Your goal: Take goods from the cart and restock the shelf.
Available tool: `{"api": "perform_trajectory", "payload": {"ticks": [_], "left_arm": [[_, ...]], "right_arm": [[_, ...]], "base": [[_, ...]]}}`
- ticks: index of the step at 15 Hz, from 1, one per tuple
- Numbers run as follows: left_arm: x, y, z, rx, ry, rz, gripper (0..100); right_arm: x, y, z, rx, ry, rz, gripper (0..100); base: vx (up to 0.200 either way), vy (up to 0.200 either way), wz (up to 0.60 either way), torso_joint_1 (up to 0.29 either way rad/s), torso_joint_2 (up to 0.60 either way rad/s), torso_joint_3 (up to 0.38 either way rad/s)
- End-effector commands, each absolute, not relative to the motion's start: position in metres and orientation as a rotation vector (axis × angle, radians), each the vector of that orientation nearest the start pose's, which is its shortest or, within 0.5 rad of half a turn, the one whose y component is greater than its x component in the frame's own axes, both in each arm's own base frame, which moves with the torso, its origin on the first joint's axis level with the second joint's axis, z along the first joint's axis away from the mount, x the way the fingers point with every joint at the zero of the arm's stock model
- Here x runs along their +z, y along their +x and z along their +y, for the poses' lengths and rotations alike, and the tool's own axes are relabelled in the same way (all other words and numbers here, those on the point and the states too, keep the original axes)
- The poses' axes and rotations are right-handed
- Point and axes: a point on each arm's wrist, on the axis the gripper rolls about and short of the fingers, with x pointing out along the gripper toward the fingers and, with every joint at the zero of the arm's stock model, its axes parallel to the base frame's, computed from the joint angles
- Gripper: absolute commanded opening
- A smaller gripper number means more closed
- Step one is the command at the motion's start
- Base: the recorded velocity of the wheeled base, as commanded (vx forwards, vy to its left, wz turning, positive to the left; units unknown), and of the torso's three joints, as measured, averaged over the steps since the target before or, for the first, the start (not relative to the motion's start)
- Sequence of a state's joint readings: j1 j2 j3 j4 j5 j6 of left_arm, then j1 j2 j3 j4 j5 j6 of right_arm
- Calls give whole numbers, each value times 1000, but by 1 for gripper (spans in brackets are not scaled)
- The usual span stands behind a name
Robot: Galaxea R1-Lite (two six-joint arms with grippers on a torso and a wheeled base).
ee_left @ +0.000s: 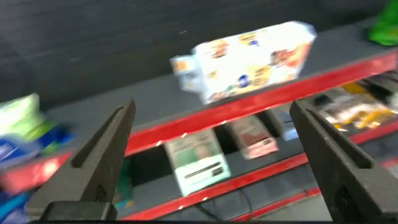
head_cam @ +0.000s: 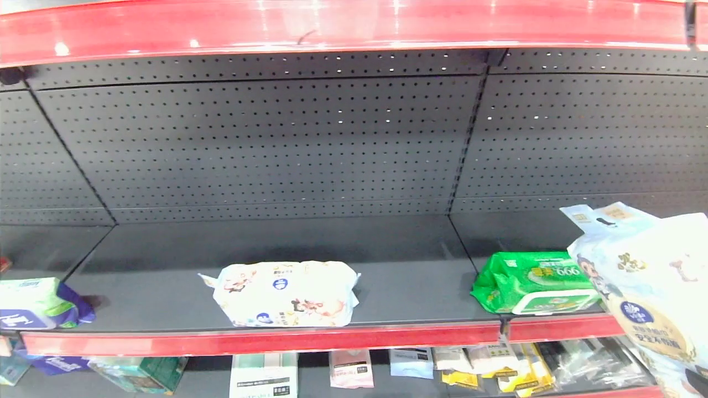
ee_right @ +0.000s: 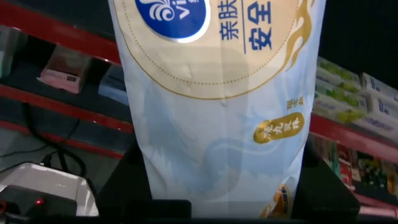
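A large white pack with cartoon print point(head_cam: 652, 276) hangs at the right, in front of the shelf's edge. My right gripper point(ee_right: 221, 155) is shut on the white pack point(ee_right: 217, 93), with dark fingers point(ee_right: 314, 186) on both its sides. On the dark shelf board point(head_cam: 354, 243) a similar white cartoon pack point(head_cam: 285, 293) lies near the front rail. My left gripper point(ee_left: 212, 107) stands open and empty in front of the shelf, below and short of that lying pack point(ee_left: 249, 59).
A green wipes pack point(head_cam: 531, 281) lies on the shelf to the right, close to the held pack. A green and blue tissue pack point(head_cam: 33, 303) sits at the far left. Under the red front rail point(head_cam: 265, 338), a lower shelf holds several boxes and packets point(head_cam: 354, 367). A red shelf edge point(head_cam: 354, 25) runs overhead.
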State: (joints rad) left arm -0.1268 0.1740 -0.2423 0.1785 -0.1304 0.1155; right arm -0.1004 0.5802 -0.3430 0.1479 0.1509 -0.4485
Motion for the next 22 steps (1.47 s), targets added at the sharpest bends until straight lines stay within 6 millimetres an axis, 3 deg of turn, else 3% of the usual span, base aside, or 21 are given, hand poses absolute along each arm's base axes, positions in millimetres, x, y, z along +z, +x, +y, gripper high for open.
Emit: {"api": "perform_trajectory", "payload": {"ticks": [1, 4, 7, 9, 12, 14, 18, 22], "left_arm": [[128, -24, 0, -264, 119, 101, 100], [123, -23, 0, -245, 140, 119, 100], [120, -22, 1, -207, 135, 128, 100], [115, -28, 2, -198, 133, 93, 100], [92, -32, 4, -129, 88, 68, 100], [90, -32, 4, -35, -35, 76, 100], [87, -32, 4, -47, -40, 72, 100], [90, -31, 4, -15, -9, 46, 100]], "right_arm": [[161, 39, 0, 156, -394, 391, 0], [164, 45, 0, 166, -400, 399, 0], [169, 64, -1, 186, -422, 388, 0], [175, 88, 1, 234, -420, 407, 0], [177, 118, 8, 345, -416, 467, 0], [176, 147, 13, 381, -419, 507, 0], [165, 184, 18, 419, -417, 514, 0], [160, 190, 21, 445, -434, 536, 0]], "base": [[0, 0, 600, -2, 2, 2], [0, 0, 600, 2, 2, 5], [0, 0, 400, 3, 3, -2], [0, 0, 0, 0, 0, 0], [0, 0, 0, 0, 0, 0], [0, 0, 0, 0, 0, 0], [0, 0, 0, 0, 0, 0], [0, 0, 0, 0, 0, 0]]}}
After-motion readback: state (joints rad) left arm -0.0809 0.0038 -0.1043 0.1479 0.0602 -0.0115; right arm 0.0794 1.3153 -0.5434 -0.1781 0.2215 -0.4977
